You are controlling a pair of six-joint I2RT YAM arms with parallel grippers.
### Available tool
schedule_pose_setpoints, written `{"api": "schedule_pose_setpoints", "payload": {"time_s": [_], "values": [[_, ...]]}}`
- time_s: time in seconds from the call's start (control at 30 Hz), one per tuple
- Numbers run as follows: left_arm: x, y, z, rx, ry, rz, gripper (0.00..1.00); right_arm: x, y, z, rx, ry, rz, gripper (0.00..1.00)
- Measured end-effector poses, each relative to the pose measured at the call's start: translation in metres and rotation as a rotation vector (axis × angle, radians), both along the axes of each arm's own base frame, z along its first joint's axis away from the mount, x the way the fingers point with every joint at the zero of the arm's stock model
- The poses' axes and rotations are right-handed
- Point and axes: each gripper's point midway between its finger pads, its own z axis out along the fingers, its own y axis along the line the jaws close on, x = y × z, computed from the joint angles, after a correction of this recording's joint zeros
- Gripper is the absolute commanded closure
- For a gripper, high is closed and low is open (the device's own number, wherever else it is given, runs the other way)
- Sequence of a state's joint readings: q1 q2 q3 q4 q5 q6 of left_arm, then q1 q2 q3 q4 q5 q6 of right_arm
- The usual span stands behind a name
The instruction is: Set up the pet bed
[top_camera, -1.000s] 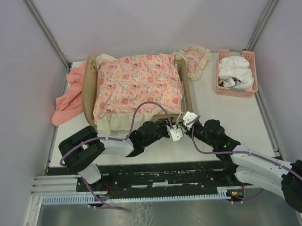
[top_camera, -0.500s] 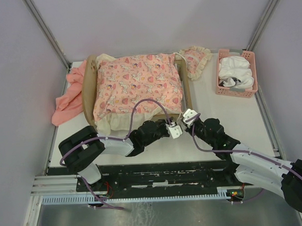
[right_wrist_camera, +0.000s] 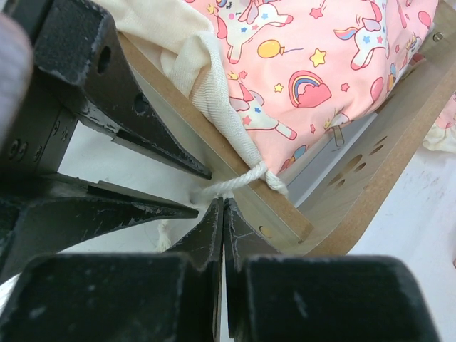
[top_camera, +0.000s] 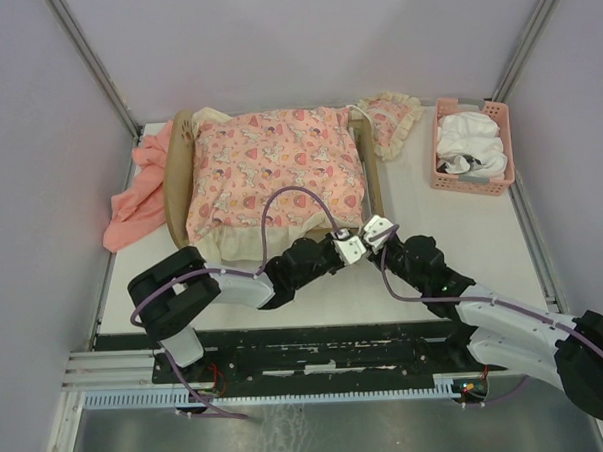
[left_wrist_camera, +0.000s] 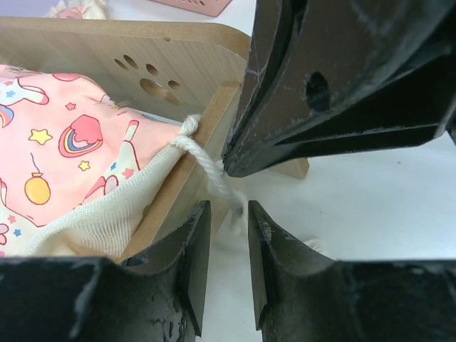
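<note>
The pet bed sits toward the back of the white worktop, left of the middle, its long side running left to right. A pink cushion printed with unicorns, rainbows and stars fills the light-wood frame, and a cream frill spills over the near edge. The board at the bed's right end has a paw-print cutout.

Both arms reach in to the bed's near right corner, where a white cord is knotted over the wooden side rail and hangs down outside it. The left gripper has its fingers a narrow gap apart, with the loose end of the cord dangling at the tips; nothing looks pinched. The right gripper is pressed fully closed, its tips right against the cord; whether a strand is caught between them I cannot tell.

Just off the bed's far right corner lies a small frilled pillow in the same print. Beside it, by the right edge, a pink basket holds white cloths. A salmon-pink cloth is bunched against the bed's left end.

Pale lilac walls close the space in on three sides, with grey metal posts slanting up at the back corners. Along the near edge a black plate carries the arm bases, with a ribbed metal rail in front.
</note>
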State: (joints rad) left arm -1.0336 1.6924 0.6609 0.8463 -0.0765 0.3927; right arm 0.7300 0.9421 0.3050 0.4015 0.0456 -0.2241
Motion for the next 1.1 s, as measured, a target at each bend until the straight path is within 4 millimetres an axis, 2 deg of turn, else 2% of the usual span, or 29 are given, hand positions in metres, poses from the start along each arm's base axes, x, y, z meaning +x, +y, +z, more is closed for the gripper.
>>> {"api": "schedule_pose_setpoints", "payload": {"time_s": [0.17, 0.37, 0.67, 0.87, 1.1], "values": [[-0.001, 0.000, 0.000, -0.021, 0.028, 0.009, 0.68, 0.003, 0.003, -0.003, 0.003, 0.001, -0.002, 0.98], [0.002, 0.002, 0.000, -0.035, 0.044, 0.031, 0.97, 0.006, 0.004, 0.000, 0.028, -0.010, -0.008, 0.98], [0.002, 0.002, 0.002, -0.065, 0.074, 0.047, 0.97, 0.010, -0.003, 0.000, 0.062, -0.028, -0.017, 0.98], [-0.002, -0.001, 0.020, -0.120, 0.084, 0.029, 0.97, 0.010, 0.004, 0.008, 0.124, -0.034, 0.015, 0.98], [-0.009, -0.005, 0.034, -0.179, 0.108, -0.002, 0.97, 0.013, 0.012, 0.007, 0.171, -0.021, 0.023, 0.98]]}}
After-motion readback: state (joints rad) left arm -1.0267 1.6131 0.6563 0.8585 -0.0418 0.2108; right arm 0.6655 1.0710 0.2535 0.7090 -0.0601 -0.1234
